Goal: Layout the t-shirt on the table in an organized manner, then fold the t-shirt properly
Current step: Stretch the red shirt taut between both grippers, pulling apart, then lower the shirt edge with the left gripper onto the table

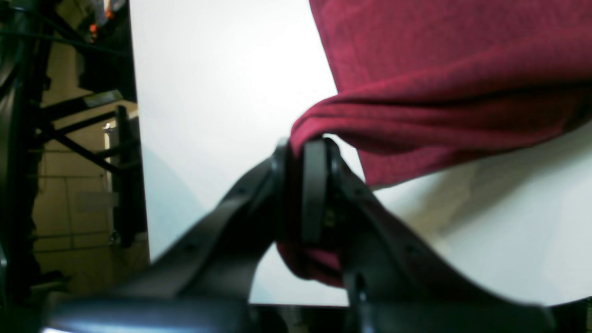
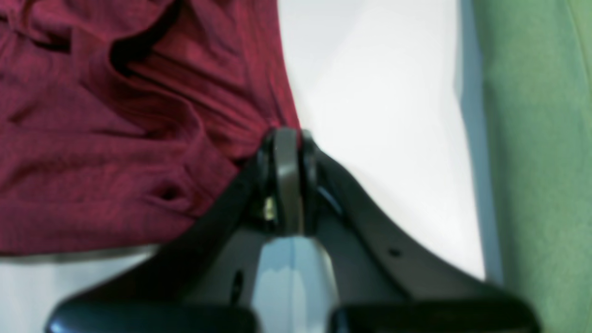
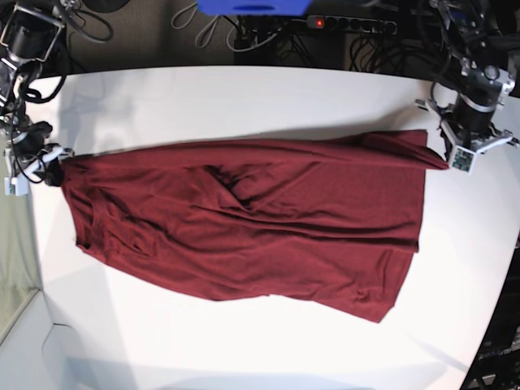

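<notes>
The dark maroon t-shirt is stretched across the white table, held at two corners and slightly lifted along its far edge. My left gripper, at the base view's right, is shut on a corner of the shirt; in the left wrist view the cloth is pinched at the gripper. My right gripper, at the base view's left, is shut on the other corner; the right wrist view shows the gripper pinching the shirt. The cloth is wrinkled in the middle.
The table edge runs close to both grippers. A green surface lies past the table edge in the right wrist view. A dark frame stands off the table in the left wrist view. Cables and a power strip lie behind the table.
</notes>
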